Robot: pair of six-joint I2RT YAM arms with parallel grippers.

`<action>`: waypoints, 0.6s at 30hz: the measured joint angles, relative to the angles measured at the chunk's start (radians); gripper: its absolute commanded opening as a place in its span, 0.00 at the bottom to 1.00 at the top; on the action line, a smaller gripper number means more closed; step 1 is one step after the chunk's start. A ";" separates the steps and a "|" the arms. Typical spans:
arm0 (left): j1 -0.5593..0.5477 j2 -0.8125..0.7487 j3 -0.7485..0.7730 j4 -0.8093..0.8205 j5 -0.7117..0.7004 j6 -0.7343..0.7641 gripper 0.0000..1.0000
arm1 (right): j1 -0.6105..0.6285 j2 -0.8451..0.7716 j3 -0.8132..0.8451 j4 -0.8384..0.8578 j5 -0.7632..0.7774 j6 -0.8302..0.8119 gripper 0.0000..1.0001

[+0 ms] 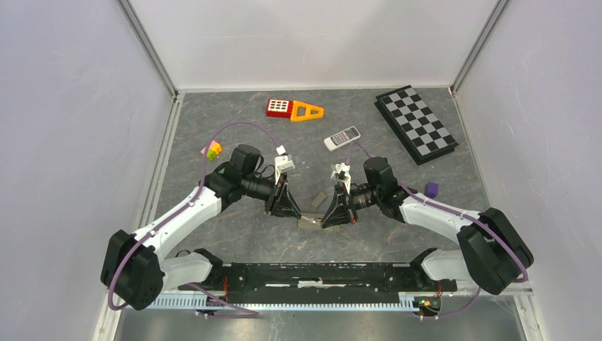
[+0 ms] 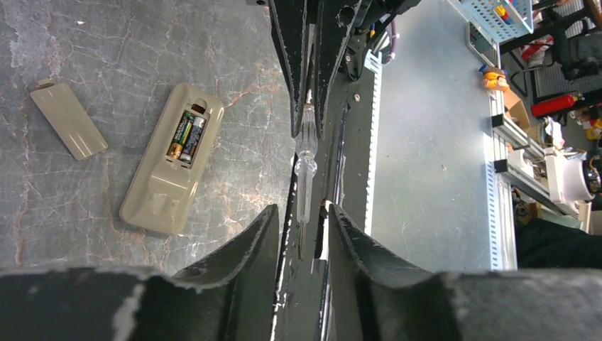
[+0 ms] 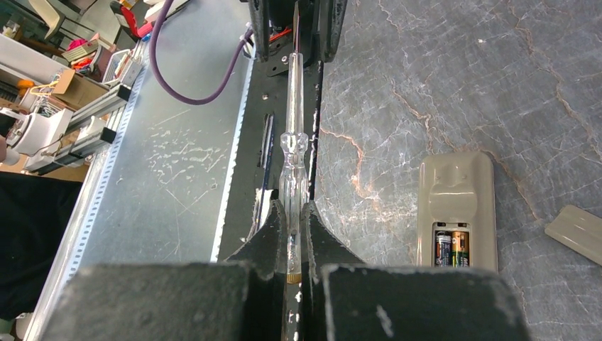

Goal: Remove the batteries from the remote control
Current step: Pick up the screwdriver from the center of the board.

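Illumination is bright, even and diffuse. The surface (image 1: 248, 234) shows only soft, short shadows. In both wrist views the nearest claw fingers (image 2: 234, 263) appear blurred.

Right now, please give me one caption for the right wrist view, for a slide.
Right gripper grips a clear screwdriver; beside it, the opened remote holds two batteries.

Two batteries (image 2: 186, 136) sit side by side in the open compartment, dark casings with gold ends. The beige remote control (image 2: 160, 199) lies flat, back side up, on the grey marbled tabletop (image 2: 106, 42).
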 measured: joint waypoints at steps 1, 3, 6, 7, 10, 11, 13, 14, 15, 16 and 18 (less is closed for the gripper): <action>0.000 0.000 0.000 -0.002 0.000 0.001 0.46 | 0.000 0.000 0.000 0.000 0.000 0.000 0.00; -0.001 0.000 0.000 -0.003 0.000 0.002 0.44 | 0.001 0.000 0.002 0.000 0.000 0.000 0.00; -0.001 0.000 0.000 -0.004 0.000 0.002 0.36 | 0.002 0.000 0.006 0.000 0.000 0.000 0.00; -0.001 0.000 0.000 -0.004 -0.001 0.002 0.32 | 0.002 0.000 0.008 0.000 -0.001 0.000 0.00; -0.001 0.000 0.002 -0.005 -0.002 0.002 0.23 | 0.002 0.000 0.009 0.001 -0.001 0.000 0.00; -0.001 0.000 0.003 -0.008 -0.002 0.003 0.20 | 0.002 0.000 0.009 0.000 -0.001 0.000 0.00; -0.001 0.003 0.010 -0.020 -0.003 0.006 0.13 | 0.002 0.000 0.009 0.000 -0.001 0.000 0.00; -0.001 0.005 0.013 -0.022 -0.003 0.006 0.07 | 0.002 0.000 0.009 0.001 0.000 0.000 0.01; -0.001 0.009 0.016 -0.025 -0.003 0.006 0.03 | 0.002 0.000 0.009 0.000 0.001 0.000 0.04; -0.001 0.012 0.019 -0.027 -0.003 0.006 0.02 | 0.002 0.000 0.009 0.000 0.002 0.000 0.07; -0.001 0.013 0.021 -0.030 -0.003 0.006 0.02 | 0.002 0.000 0.009 0.000 0.006 0.000 0.14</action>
